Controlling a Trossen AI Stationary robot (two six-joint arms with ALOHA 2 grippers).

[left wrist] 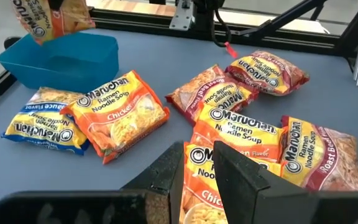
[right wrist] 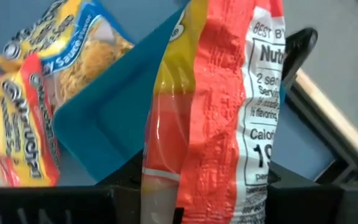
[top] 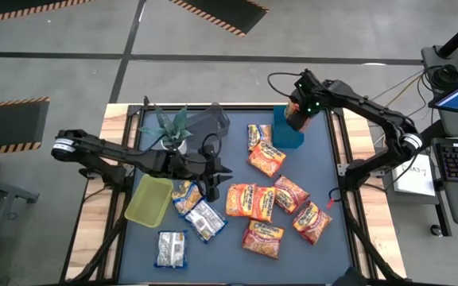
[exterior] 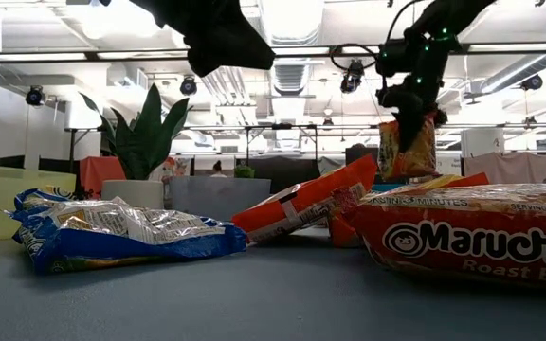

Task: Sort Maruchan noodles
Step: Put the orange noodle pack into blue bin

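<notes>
From my station I see a dark blue-grey mat (top: 237, 246) with mostly orange-red noodle packets (top: 265, 200) carrying yellow and white lettering. Two packets (top: 186, 195) are yellow with blue edges, and two more (top: 171, 249) look whitish-silver, though the overhead view is coarse. One bin (top: 289, 135) is bright blue, another bin (top: 149, 200) pale yellow-green. The plant (top: 171, 125) is green.

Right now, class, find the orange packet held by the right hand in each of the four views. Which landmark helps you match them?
High: packet at top, above the blue bin.
Low: hangs upper right.
Left wrist: top left corner, over the bin.
Right wrist: fills the centre.
Shared landmark: the blue bin.
</notes>
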